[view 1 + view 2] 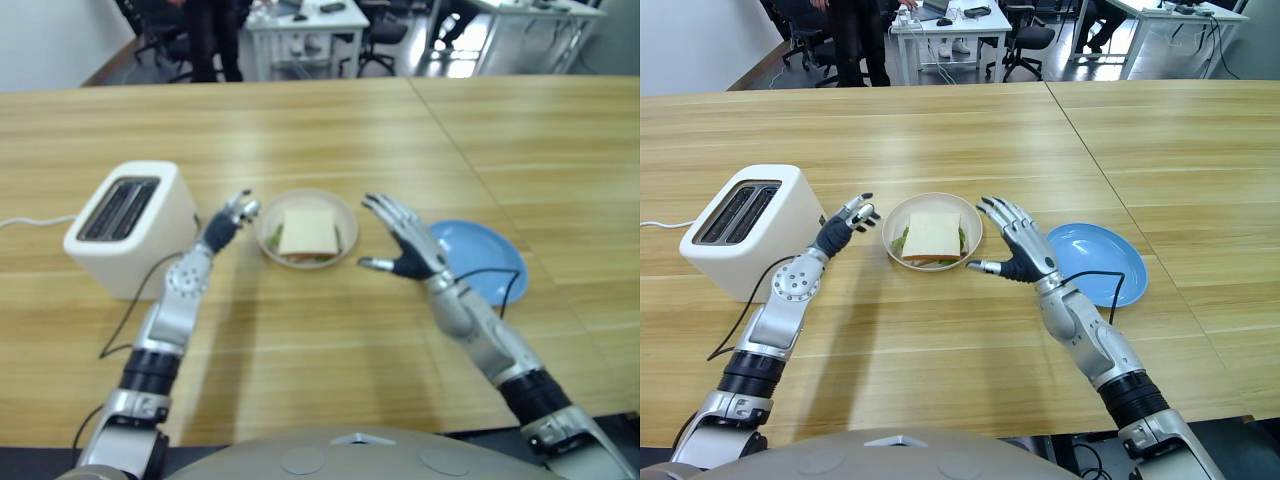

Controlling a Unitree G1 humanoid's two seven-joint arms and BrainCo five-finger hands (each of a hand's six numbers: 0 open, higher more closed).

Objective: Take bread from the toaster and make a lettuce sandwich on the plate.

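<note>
Left hand (848, 226) at 9 o'clock of the sandwich (933, 236) on its plate (930, 199), fingers released, empty, right hand (1022, 252) at 3 o'clock, fingers splayed, holding nothing

wooden table (940, 130) | toaster (745, 225) left — cream plate (932, 200) centre — blue plate (1100, 262) right, all apart

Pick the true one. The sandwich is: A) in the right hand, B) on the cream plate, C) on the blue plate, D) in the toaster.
B: the sandwich lies on the cream plate, between the left hand and the right hand, and neither hand holds it.
</note>
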